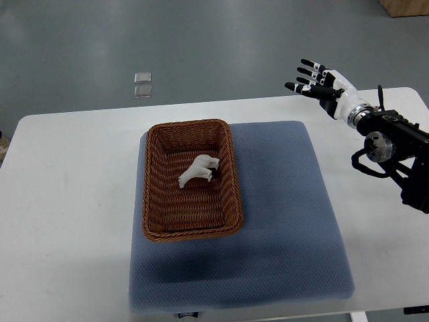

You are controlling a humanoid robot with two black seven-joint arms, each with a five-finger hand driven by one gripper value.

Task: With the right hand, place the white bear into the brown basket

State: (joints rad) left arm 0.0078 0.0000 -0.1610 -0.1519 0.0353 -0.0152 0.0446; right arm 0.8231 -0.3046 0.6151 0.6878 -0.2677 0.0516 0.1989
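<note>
A white tabletop (67, 174) is carrying a blue-grey padded mat (288, 201) across its middle. On the left part of the mat, toward the tabletop's far edge, a brown basket (155, 201) of woven wicker is sitting with its long sides running from the far edge to the near edge. The white bear (198, 170) is lying on its side inside the basket, on the woven floor in the far half, toward the right wall, with its legs pointing right. The placing looks done already. The bear appears to be a small, hard, smooth figurine, probably light and somewhat slippery; pinching it across the body between the legs would likely give the surest hold. Near the far right corner of the tabletop, the right hand (320, 86) is hovering with its fingers spread wide, holding nothing, well apart from the basket. The left arm is not showing.
</note>
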